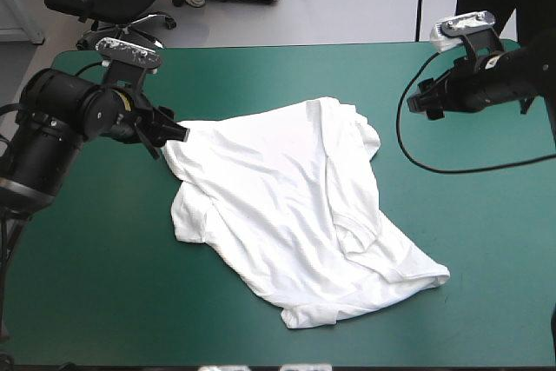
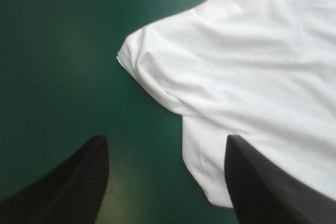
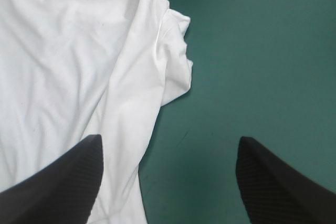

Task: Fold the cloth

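Count: 1 T-shirt (image 1: 287, 215), 2 pincers, 1 worktop (image 1: 95, 293) with a teal-green cover.

T-shirt: white, mid-worktop, spread mostly flat but skewed, running from far-left toward the near-right. Rumpled, with a long fold ridge down its right-hand side.

Left pincer (image 1: 176, 133): at the T-shirt's far-left corner. In the wrist view both black fingers stand wide apart and grip nothing. One finger (image 2: 262, 182) overlaps the cloth edge, the other is over bare cover. The pincer doesn't touch the cloth.

Right pincer (image 1: 419, 103): near the far-right of the worktop, well apart from the T-shirt in the high view. Fingers spread wide, nothing held. In the wrist view one finger (image 3: 63, 182) sits over white cloth, the other over bare cover, with a bunched fold ahead.

Hard to make out:
- Neckline and sleeves don't read clearly; the folds hide the outline.
- Both wrist views cut the T-shirt off.
- Both arms are cut by the high view's edges.
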Tool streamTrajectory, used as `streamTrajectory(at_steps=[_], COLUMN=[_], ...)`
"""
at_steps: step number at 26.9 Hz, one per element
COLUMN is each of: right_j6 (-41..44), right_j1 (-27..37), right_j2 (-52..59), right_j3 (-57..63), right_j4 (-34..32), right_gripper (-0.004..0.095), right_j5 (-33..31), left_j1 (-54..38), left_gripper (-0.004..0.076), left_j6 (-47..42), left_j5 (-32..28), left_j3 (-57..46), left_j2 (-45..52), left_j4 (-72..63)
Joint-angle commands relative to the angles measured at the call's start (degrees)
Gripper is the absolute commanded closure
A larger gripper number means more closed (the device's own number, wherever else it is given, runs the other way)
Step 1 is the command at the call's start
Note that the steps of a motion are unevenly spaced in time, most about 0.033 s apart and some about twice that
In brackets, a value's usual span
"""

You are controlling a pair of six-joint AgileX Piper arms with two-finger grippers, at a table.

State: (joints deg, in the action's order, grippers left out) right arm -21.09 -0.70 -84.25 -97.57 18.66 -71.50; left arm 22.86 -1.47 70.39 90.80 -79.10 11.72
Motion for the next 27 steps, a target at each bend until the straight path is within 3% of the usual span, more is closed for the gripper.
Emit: streamTrajectory(at_steps=[1,4,9,18,27], right_j6=[-0.6,-0.6,2.8,6.7,7.0], right_j1=[-0.1,-0.8,-9.0,-11.5,-11.5], right_j2=[8.6,15.8,21.9,23.1,23.1], right_j3=[4.9,11.3,16.9,18.6,18.6], right_j4=[0.7,-0.9,-9.4,-17.0,-17.0], right_gripper=[0.0248,0.0250,0.0250,0.0250,0.0250], right_j5=[1.4,2.8,2.3,0.0,0.0], left_j1=[0.7,0.4,-5.2,-7.0,-7.0], left_gripper=[0.0259,0.0259,0.0259,0.0259,0.0259], left_j6=[-0.4,-2.0,-2.6,-0.9,-0.9], left_j5=[3.6,3.4,-3.3,-9.4,-13.1], left_j3=[-5.3,-13.8,-21.4,-23.0,-23.0], left_j2=[4.2,4.6,2.9,-7.8,-17.8], left_j4=[-0.8,0.0,-5.7,-10.8,-10.9])
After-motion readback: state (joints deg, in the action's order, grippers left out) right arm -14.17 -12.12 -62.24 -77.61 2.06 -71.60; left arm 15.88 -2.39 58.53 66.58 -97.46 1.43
